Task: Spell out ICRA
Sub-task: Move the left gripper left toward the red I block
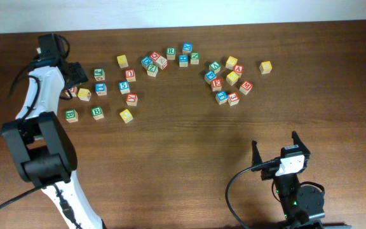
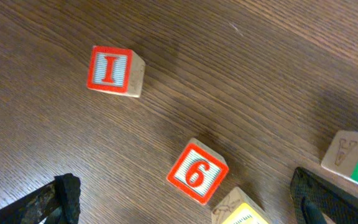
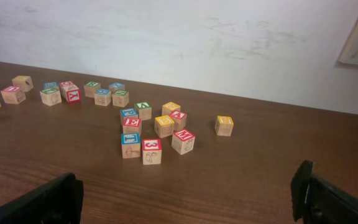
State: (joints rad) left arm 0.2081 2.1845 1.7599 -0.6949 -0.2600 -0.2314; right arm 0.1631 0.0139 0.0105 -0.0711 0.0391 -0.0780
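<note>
Wooden letter blocks lie scattered across the back of the brown table. A red I block and a red 6 block lie below my left gripper, which is open and empty above them. In the overhead view the left gripper hovers at the far left by a yellow block and a green block. A green R block and a red A block sit farther right. My right gripper is open and empty at the front right, also in its wrist view.
A right-hand cluster of blocks shows in the right wrist view, with a red 3 block nearest and a lone yellow block. A yellow-topped block and a green block lie near the left fingers. A white wall stands behind.
</note>
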